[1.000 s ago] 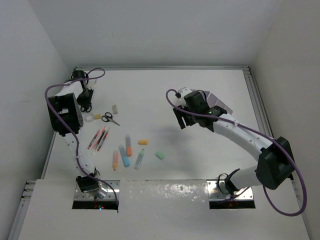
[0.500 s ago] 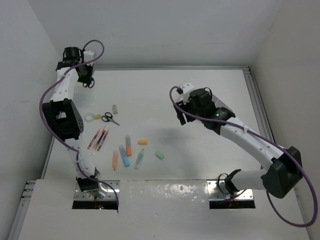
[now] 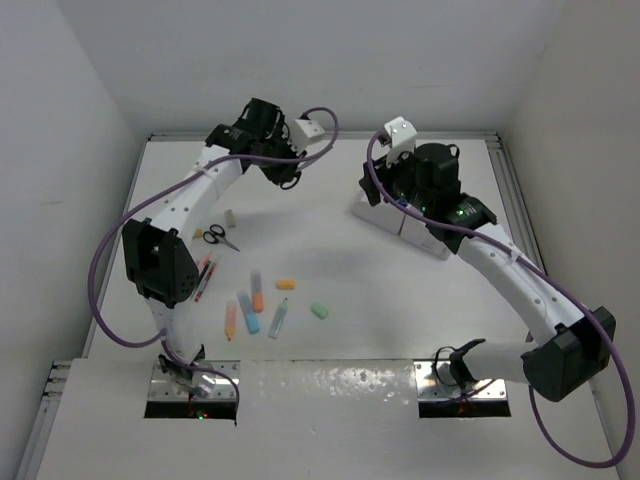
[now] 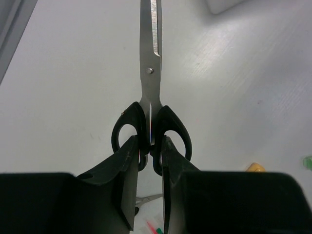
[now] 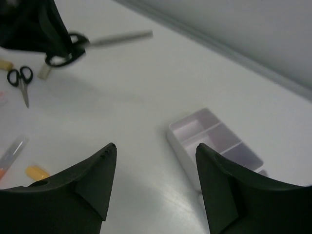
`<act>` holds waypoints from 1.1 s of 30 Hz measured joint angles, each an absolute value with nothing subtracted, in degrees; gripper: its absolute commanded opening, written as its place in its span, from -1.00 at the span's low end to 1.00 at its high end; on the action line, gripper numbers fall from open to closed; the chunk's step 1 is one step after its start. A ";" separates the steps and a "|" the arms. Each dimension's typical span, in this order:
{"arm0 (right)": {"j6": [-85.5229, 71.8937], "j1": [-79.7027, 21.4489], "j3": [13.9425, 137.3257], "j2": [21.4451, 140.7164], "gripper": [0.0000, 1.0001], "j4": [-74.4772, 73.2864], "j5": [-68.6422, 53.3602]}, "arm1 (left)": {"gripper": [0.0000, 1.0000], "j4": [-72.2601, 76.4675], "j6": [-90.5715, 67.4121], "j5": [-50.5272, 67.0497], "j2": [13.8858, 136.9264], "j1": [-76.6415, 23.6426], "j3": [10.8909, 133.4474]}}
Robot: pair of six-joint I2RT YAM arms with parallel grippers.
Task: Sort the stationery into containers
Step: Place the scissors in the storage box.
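Note:
My left gripper (image 3: pixel 288 175) is shut on the black handles of a large pair of scissors (image 4: pixel 150 73) and holds them in the air at the back centre, blades pointing away from the wrist. The same scissors show blurred in the right wrist view (image 5: pixel 117 38). The white organizer (image 3: pixel 368 211) with lilac compartments (image 5: pixel 214 139) lies partly under my right arm. My right gripper (image 5: pixel 156 148) is open and empty above the organizer. Markers (image 3: pixel 258 292), pink pens (image 3: pixel 203 277), an orange eraser (image 3: pixel 286 284) and a green eraser (image 3: pixel 320 311) lie at front left.
A small pair of black scissors (image 3: pixel 218 237) lies at the left, with a grey eraser (image 3: pixel 230 217) and a yellow eraser (image 3: pixel 196 233) beside it. The small scissors also show in the right wrist view (image 5: pixel 19 78). White walls close in the table at back and sides.
My left arm has swung from the far left corner to the back centre, carrying the large scissors toward the organizer. My right arm has drawn back and risen over the organizer.

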State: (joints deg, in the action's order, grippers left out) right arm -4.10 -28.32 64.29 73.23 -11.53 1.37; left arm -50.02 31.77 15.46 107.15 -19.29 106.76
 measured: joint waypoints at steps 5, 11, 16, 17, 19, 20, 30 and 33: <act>6.50 -27.20 67.72 73.10 0.56 -8.12 -5.23 | -1.00 -52.77 39.05 15.18 106.45 -24.18 106.76; 16.53 -21.85 67.48 72.95 0.58 -13.08 -15.64 | -1.00 -53.76 49.23 9.89 103.98 -27.46 101.65; 16.27 -15.27 69.78 72.93 0.56 -16.45 -21.45 | -1.00 -45.80 63.05 -0.60 96.47 -30.57 86.11; 16.01 -14.98 70.06 72.95 0.54 -16.88 -22.37 | -1.00 -42.22 66.26 -2.24 94.80 -30.96 82.74; 14.48 -14.74 71.09 73.47 0.44 -17.89 -24.73 | -1.00 -34.11 73.17 -5.32 90.91 -31.81 75.50; 13.65 -14.72 71.72 74.02 0.41 -18.02 -25.76 | -1.00 -29.98 76.86 -6.31 89.17 -31.99 72.36; -0.45 -16.12 72.99 83.40 0.12 -10.72 -30.57 | -1.00 3.73 98.28 -6.02 82.04 -37.98 57.01; -3.05 -17.98 73.82 86.17 0.10 -8.12 -30.92 | -1.00 9.39 102.02 -5.34 81.60 -38.81 54.04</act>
State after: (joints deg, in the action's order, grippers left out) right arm -3.05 -17.98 73.82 86.17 -8.12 -30.92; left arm 9.39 102.02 -5.34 81.60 -38.81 54.04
